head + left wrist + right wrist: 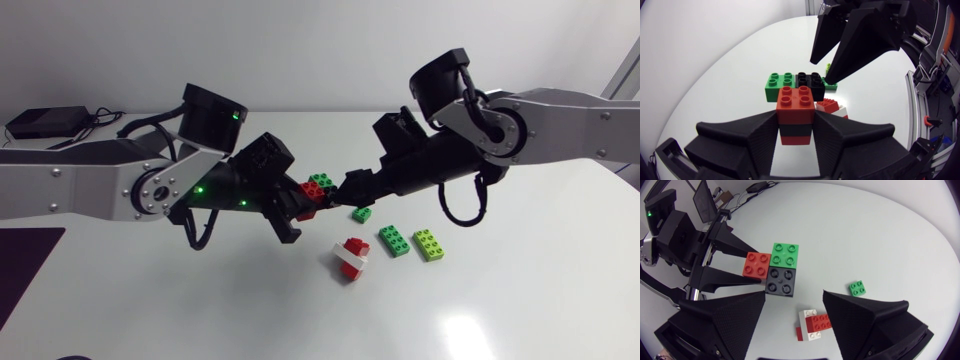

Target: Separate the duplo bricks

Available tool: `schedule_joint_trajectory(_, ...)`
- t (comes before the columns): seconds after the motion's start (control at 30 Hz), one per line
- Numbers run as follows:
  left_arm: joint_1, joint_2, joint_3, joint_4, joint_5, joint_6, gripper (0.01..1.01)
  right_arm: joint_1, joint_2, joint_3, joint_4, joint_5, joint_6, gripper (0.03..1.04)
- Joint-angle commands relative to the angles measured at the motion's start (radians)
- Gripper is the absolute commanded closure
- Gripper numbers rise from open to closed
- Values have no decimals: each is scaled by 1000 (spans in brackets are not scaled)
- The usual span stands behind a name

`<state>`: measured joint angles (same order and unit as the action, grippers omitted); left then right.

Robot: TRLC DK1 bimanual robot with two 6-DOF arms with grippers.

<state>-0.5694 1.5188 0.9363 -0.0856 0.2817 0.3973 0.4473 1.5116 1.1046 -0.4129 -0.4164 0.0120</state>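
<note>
Duplo cluster (796, 100) of joined red, green and black bricks: the red end is clamped from both sides between the left gripper (796, 122) fingers, with the green and black bricks sticking out past the fingertips. Right gripper (794, 296) is spread wide, the cluster just ahead of its fingertips, not between them. Red-white stack (812, 325) lies on the table (900, 240) below the gap between the right fingers.

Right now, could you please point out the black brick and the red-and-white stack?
black brick (780, 280): right wrist view, its studded top.
red-and-white stack (351, 260): head view, its middle.
</note>
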Motion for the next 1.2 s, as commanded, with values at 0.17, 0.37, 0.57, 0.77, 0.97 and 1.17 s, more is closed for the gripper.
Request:
schedule_joint_trajectory(0.17, -21, 37, 48, 24, 10, -40, 708, 19, 2, -42, -6, -7, 31, 238)
schedule_joint_trajectory(0.37, -38, 44, 50, 24, 10, -46, 708, 31, 18, -32, -1, -5, 32, 249)
schedule_joint_trajectory(0.57, -40, 41, 47, 24, 10, -49, 708, 39, 27, -29, 5, -2, 32, 295)
schedule_joint_trajectory(0.77, -47, 35, 47, 21, 10, -52, 708, 42, 33, -42, 25, 1, 34, 482)
schedule_joint_trajectory(0.97, -52, 26, 42, 18, 20, -57, 708, 42, 33, -43, 34, 7, 34, 618)
schedule_joint_trajectory(1.17, -44, 9, 38, 12, 28, -57, 708, 41, 21, -52, 37, 18, 32, 677)
